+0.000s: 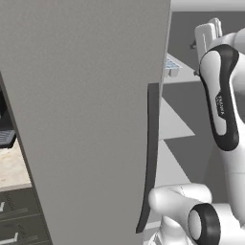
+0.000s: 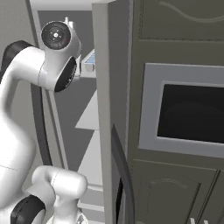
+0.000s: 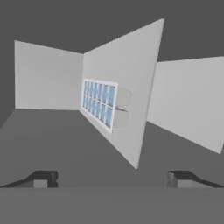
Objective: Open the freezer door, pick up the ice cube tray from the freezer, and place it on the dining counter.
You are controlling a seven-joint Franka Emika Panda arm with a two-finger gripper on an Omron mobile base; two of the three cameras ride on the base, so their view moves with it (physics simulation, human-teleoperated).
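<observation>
jaws (image 3: 111,178) standing spread wide, facing the ice cube tray (image 3: 99,103) lying ahead on the freezer shelf (image 3: 131,127), well apart, long axis crossing the gap.

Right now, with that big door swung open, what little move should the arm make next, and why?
Probably ease the pincer straight forward toward the ice cube tray. The freezer door already stands open, the light-blue tray lies on a pale shelf ahead of the hand, and the pincer is open and holding nothing, with a clear gap between it and the tray.
</observation>
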